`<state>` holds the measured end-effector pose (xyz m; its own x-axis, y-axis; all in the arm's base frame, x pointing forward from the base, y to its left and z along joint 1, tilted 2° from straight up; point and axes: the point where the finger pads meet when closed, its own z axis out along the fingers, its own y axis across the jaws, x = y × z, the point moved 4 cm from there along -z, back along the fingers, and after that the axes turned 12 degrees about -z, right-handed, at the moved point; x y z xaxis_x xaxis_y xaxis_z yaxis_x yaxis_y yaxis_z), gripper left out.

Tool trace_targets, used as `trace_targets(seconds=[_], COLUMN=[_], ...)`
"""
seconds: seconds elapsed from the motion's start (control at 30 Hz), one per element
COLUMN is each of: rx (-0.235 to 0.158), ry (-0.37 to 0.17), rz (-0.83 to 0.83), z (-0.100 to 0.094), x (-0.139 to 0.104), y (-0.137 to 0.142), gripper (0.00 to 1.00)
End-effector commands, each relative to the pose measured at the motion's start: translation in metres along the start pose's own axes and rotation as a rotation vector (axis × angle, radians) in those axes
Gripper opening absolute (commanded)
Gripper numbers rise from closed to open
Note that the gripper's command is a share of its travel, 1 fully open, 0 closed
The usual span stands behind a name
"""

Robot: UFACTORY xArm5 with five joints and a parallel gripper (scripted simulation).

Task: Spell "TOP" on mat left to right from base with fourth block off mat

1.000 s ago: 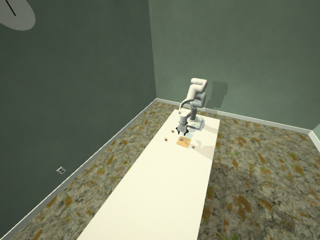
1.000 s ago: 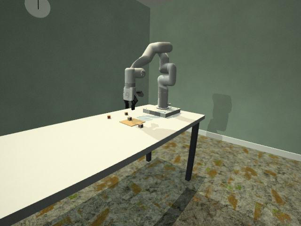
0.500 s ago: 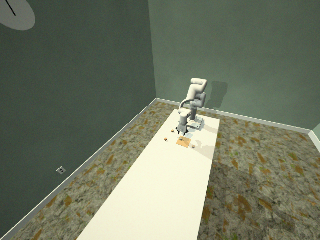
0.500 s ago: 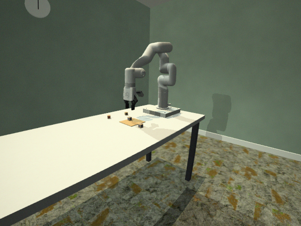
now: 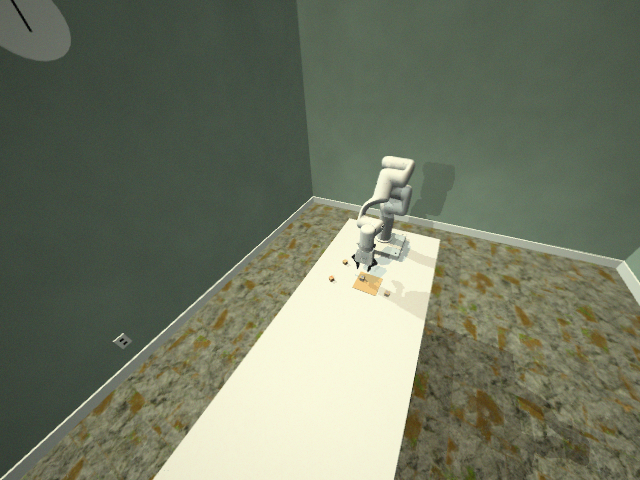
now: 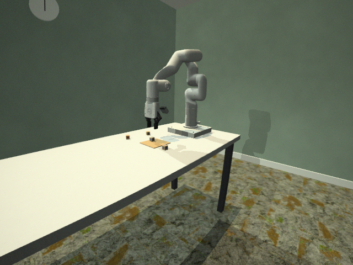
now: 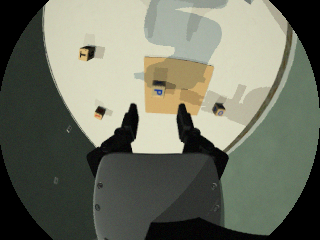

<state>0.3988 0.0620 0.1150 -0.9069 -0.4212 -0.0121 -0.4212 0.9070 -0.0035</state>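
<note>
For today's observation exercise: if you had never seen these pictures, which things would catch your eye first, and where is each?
The white arm stands at the far end of the long pale table, its gripper hanging partly open and holding nothing above the table. Just beyond it lies a tan mat with one block on it. Three more blocks sit off the mat on the table.

A bare test room, perhaps a lab, is suggested: plain green walls (image 6: pixel 85 71), a mottled stone-patterned floor (image 6: pixel 271 213), a wall clock (image 6: pixel 43 10), a wall socket (image 5: pixel 122 341), and a long white table (image 6: pixel 71 171) on which a robot arm (image 6: pixel 182 74) is mounted.
</note>
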Motion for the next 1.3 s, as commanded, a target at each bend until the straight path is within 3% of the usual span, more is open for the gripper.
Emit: trace_targets(seconds=[0.0,0.8,1.27], rx=[0.001,0.001,0.001], ry=[-0.003,-0.004,-0.004], rz=[0.0,0.0,0.0], z=[-0.001,0.012,0.034], x=[-0.001,-0.001,-0.001], y=[0.0,0.001,0.001], gripper=[0.63,0.63,0.63])
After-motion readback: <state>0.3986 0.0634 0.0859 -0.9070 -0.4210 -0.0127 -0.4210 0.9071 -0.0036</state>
